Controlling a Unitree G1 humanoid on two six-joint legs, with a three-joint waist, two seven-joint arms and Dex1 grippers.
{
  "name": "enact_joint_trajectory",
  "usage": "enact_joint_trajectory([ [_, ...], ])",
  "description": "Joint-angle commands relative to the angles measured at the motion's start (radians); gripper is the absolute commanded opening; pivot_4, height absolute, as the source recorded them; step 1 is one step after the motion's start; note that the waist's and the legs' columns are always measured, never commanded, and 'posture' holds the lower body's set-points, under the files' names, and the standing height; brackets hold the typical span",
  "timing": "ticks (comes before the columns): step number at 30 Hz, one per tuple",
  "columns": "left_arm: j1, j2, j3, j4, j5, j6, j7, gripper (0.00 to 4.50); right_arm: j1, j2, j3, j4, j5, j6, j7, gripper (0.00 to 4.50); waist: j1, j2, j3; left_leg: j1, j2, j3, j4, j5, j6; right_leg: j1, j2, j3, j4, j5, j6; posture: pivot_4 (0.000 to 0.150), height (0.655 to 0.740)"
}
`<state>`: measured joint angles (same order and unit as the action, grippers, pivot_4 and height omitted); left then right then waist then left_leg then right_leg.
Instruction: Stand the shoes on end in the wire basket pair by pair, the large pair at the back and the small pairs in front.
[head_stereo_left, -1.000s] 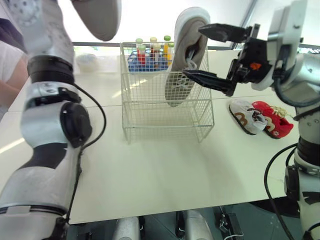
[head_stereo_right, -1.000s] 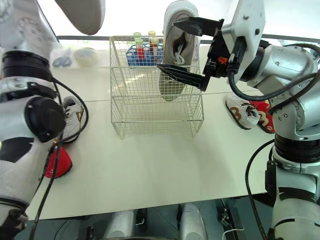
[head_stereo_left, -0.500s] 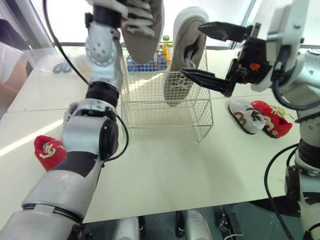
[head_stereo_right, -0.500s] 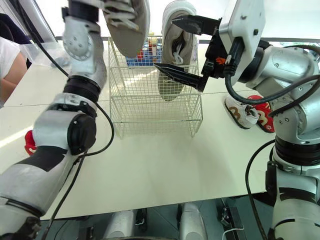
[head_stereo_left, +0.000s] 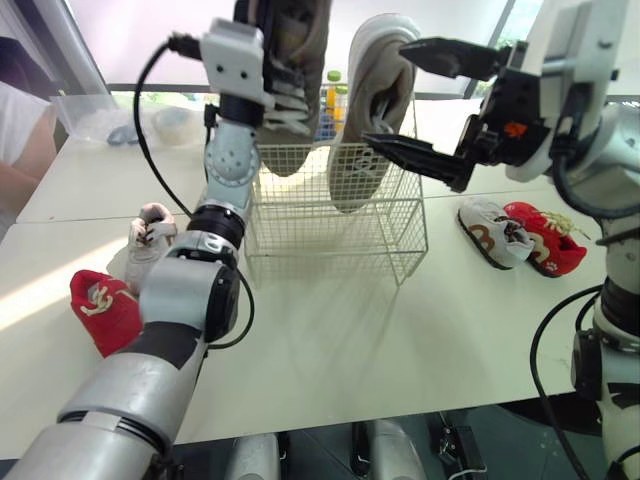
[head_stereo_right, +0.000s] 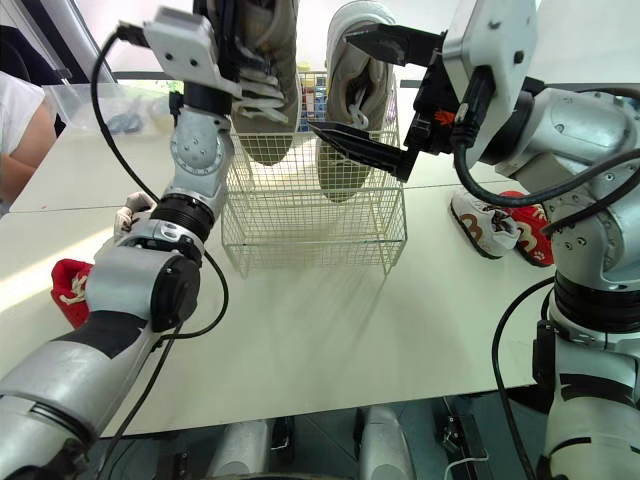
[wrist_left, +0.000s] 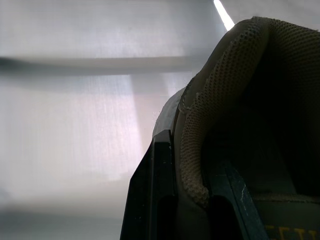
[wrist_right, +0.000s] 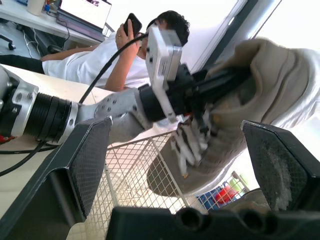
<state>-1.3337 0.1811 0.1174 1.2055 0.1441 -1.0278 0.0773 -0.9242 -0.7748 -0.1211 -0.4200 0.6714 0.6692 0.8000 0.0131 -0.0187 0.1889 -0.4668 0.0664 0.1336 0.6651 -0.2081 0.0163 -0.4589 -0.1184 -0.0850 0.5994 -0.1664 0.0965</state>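
1. Shoes and basket share one table (head_stereo_left: 330, 340). Its front middle is bare, which gives both arms free room to work.
2. Wire basket (head_stereo_left: 335, 245) sits mid-table with its open top up. One shoe occupies its right rear, and the left rear and the whole front are unfilled. A bottle rack (head_stereo_left: 331, 95) stands close behind the back rim, so I judge that edge allows little overshoot.
3. Standing shoe (head_stereo_left: 375, 75), large and beige, rests toe-down in the basket against the right wall. Its heel is well above the rim. I judge this to be the required back position.
4. Second large shoe (head_stereo_left: 285, 90) hangs toe-down over the basket's left rear, beside its mate, evidently held that way so it can drop in on end. Whether its toe has passed the rim cannot be told.
5. Right end effector (head_stereo_right: 335, 80) is spread wide and empty. One finger is near the standing shoe's heel and the other is by its middle, probably placed to guard against a topple.
6. Left end effector (wrist_left: 192, 200) is clamped on the second large shoe's padded collar.
7. Small shoes lie on the table, outside the basket.
   - Right white shoe (head_stereo_left: 493, 232) and right red shoe (head_stereo_left: 548, 240) touch each other on the basket's right.
   - Left white shoe (head_stereo_left: 148, 235) and left red shoe (head_stereo_left: 105, 312) lie near the left arm.
   - Each colour pair is split across the two sides.
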Motion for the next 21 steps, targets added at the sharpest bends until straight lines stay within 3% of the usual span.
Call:
enact_joint_trajectory([
  [1, 0.016, -0.015, -0.017, -0.025, 0.003, 0.006, 0.011, 0.02, -0.036, -0.021, -0.022, -0.026, 0.007, -0.004, -0.006, 4.5, 0.001, 0.0, 0.0, 0.0, 0.0, 0.0, 0.0, 0.0, 0.0, 0.0, 0.0, 0.0, 0.0, 0.0, 0.0, 0.15, 0.74],
  [10, 0.174, -0.066, -0.012, -0.132, -0.069, 0.059, -0.072, 0.02, -0.032, -0.015, -0.018, -0.014, 0.002, -0.012, -0.004, 4.5, 0.0, 0.012, -0.011, 0.008, 0.0, -0.001, 0.0, 0.0, 0.0, 0.01, 0.0, 0.0, -0.001, -0.002, -0.004, 0.15, 0.74],
  [11, 0.194, -0.066, -0.009, -0.154, -0.075, 0.069, -0.073, 0.89, -0.032, -0.014, -0.015, -0.011, -0.001, -0.015, -0.003, 4.5, 0.0, 0.015, -0.013, 0.009, 0.0, -0.001, 0.0, -0.001, 0.0, 0.011, -0.001, 0.0, -0.002, -0.002, -0.004, 0.15, 0.74],
  [18, 0.309, -0.076, 0.0, -0.341, -0.161, 0.248, -0.128, 4.36, -0.036, -0.003, -0.004, 0.004, -0.008, -0.027, 0.005, 4.5, -0.001, 0.019, -0.016, 0.023, 0.001, -0.001, -0.001, -0.003, -0.002, 0.022, -0.001, 0.0, -0.003, -0.003, -0.004, 0.15, 0.74],
  [21, 0.382, -0.073, -0.011, -0.487, -0.189, 0.351, -0.161, 4.36, -0.042, 0.004, 0.001, 0.012, -0.01, -0.032, 0.007, 4.5, -0.001, 0.021, -0.018, 0.023, 0.001, -0.001, -0.001, -0.003, -0.002, 0.022, -0.001, 0.0, -0.003, -0.003, -0.004, 0.15, 0.74],
])
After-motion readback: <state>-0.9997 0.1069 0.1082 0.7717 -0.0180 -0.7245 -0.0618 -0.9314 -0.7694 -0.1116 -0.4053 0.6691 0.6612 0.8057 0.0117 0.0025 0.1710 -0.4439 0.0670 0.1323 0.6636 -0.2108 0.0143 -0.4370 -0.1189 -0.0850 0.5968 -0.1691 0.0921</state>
